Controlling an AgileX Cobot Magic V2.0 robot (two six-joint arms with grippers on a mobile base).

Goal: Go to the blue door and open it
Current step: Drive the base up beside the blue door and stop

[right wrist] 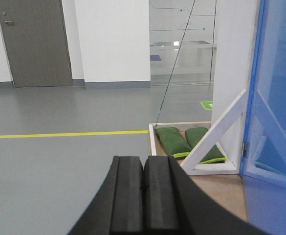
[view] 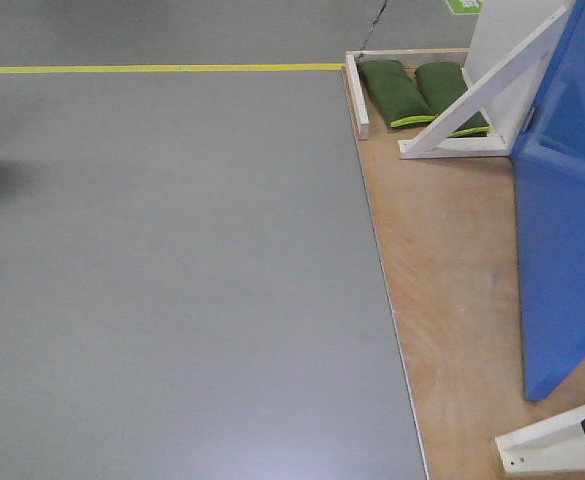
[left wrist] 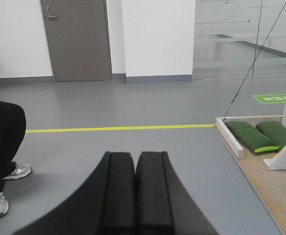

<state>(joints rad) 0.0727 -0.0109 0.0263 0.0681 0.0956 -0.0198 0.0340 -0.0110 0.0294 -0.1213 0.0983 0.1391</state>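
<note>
The blue door (view: 564,210) is a glossy bright-blue panel at the right edge of the front view, standing on a plywood base (view: 442,270). It also fills the right edge of the right wrist view (right wrist: 277,98). Its handle and lock are out of view. My left gripper (left wrist: 135,157) is shut and empty, pointing over the grey floor. My right gripper (right wrist: 143,161) is shut and empty, aimed toward the base left of the door. Neither gripper touches the door.
A white wall panel with a diagonal brace (view: 482,95) stands left of the door, with two green sandbags (view: 412,92) on the base. A yellow floor line (view: 152,68) crosses ahead. A person's leg and shoes (left wrist: 1,161) are at left. A grey door (left wrist: 77,39) is far back.
</note>
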